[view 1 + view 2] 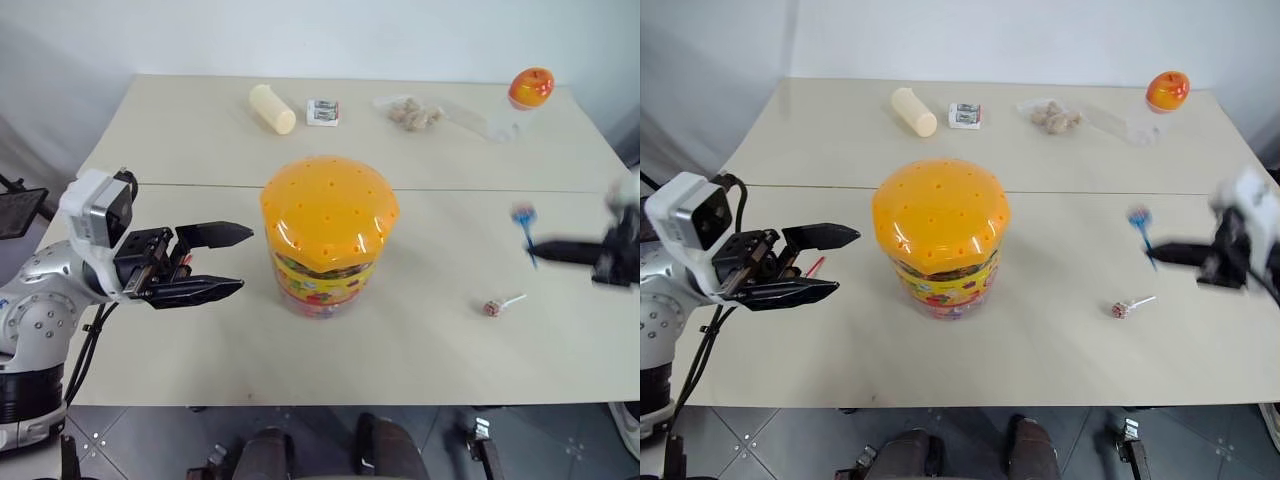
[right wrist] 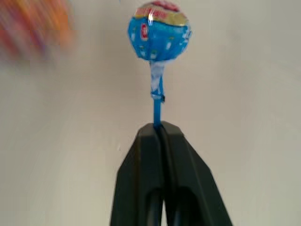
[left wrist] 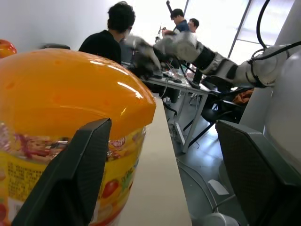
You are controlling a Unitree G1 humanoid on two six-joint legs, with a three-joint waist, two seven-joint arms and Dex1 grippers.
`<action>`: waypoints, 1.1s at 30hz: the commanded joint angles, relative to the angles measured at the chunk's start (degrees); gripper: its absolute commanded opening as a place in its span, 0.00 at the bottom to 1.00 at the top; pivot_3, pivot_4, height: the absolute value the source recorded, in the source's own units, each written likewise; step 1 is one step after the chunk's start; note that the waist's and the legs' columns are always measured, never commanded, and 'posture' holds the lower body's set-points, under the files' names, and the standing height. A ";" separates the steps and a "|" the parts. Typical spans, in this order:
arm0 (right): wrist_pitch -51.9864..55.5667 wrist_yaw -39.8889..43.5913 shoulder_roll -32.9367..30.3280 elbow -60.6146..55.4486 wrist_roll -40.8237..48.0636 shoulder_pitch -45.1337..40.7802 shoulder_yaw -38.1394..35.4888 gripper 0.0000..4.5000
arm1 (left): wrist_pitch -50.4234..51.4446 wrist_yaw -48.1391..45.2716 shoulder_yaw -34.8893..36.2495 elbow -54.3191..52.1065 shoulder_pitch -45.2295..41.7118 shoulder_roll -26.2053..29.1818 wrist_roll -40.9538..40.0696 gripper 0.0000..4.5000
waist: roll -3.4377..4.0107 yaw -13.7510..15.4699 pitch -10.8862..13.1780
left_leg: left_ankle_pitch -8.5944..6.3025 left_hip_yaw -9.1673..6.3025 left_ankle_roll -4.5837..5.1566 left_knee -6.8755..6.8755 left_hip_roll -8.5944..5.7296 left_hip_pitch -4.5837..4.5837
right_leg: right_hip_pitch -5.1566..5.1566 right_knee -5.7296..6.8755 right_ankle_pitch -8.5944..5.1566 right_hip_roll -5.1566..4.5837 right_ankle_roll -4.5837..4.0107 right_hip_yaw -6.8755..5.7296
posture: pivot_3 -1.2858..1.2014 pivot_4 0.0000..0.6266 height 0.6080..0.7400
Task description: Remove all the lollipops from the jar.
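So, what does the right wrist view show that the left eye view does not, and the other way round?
Right wrist view alone: the right hand is shut on the blue lollipop's stick, and its wrapper has a gold and red top.

Left eye view alone: the jar with its orange lid on, the open left hand beside it, and a red lollipop lying on the table.

Both: the blue lollipop and the right hand over the table.
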 commanded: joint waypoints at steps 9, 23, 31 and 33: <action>-0.71 -7.45 5.14 0.64 -11.62 8.36 -0.12 0.11 | -1.08 -1.58 0.54 0.44 0.15 0.88 2.54 0.84 | 0.06 -0.99 -0.01 | 0.01 0.26 -0.01 -0.01 0.07 0.16 | -0.03 0.06 0.00 0.02 -0.01 0.15 | 0.52 0.24 1.00; -10.21 1.21 15.25 -8.96 4.92 -1.69 -11.73 0.99 | -16.34 6.65 5.69 11.15 9.64 -1.06 19.24 0.84 | 0.08 -0.91 -0.02 | 0.00 0.29 -0.01 -0.03 0.08 0.17 | -0.03 -0.02 0.00 0.05 -0.01 0.14 | 0.52 0.24 1.00; -26.56 6.04 28.78 -10.53 -2.27 -10.70 9.50 0.99 | -31.29 16.57 6.32 5.28 22.41 -7.23 31.34 0.84 | -0.03 -0.73 -0.02 | -0.09 0.22 -0.01 -0.02 0.08 0.11 | -0.06 0.00 0.00 0.03 0.00 0.03 | 0.52 0.24 1.00; -32.43 7.44 30.70 -7.69 -5.10 -10.88 11.61 0.99 | -31.18 18.44 7.27 1.82 24.83 -8.21 31.37 0.84 | -0.03 0.05 -0.02 | -0.09 0.12 0.00 0.06 0.04 0.06 | -0.06 0.06 0.01 0.00 0.00 0.00 | 0.52 0.24 1.00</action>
